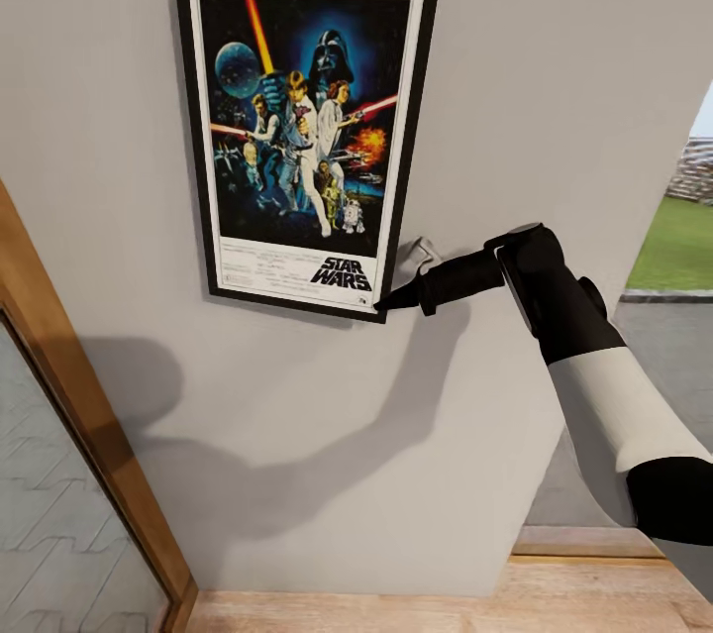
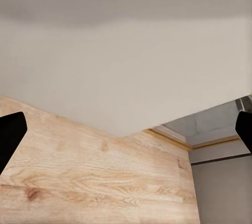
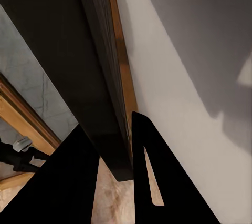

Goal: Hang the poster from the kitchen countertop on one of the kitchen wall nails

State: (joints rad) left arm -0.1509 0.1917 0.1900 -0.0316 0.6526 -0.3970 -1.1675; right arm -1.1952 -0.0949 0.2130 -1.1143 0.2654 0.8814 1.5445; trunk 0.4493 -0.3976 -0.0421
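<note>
Closest to the head camera is the right arm, white forearm and black wrist, reaching up and left toward the wall. Its right gripper sits right at the poster's bottom right corner, and the right wrist view backs that up: the two black fingers sit either side of the poster's black frame edge, closed down narrow on it (so it's got the frame pinched).

The left gripper is just two black fingertips at the far edges of its own camera view, spread wide with nothing between them, looking at a wood floor and a grey wall.

Further back, the poster is held up just off the grey wall, tilted a little in the head view, Star Wars title strip at the bottom. I can't see a nail behind it. A wood-framed glass panel runs along the lower left, and there's an opening at the right showing grass outside.
</note>
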